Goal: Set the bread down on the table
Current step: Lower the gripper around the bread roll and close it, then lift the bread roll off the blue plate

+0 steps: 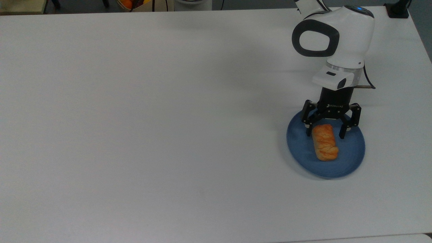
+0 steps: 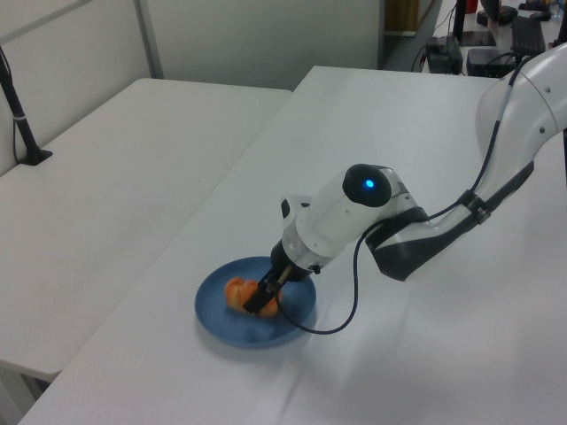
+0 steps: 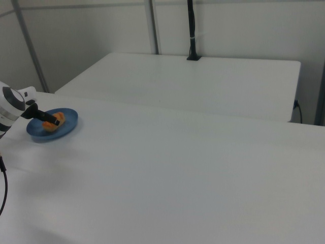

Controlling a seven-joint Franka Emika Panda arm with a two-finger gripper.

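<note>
Golden bread (image 1: pixel 324 146) lies on blue plate (image 1: pixel 352 152), long axis running away from the open pincer (image 1: pixel 324 134), whose fingers straddle its near end; white surface (image 1: pixel 168 118) surrounds

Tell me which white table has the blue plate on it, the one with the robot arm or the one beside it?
The table with the robot arm on it. The blue plate holds the bread; the neighbouring table carries just a black post.
</note>
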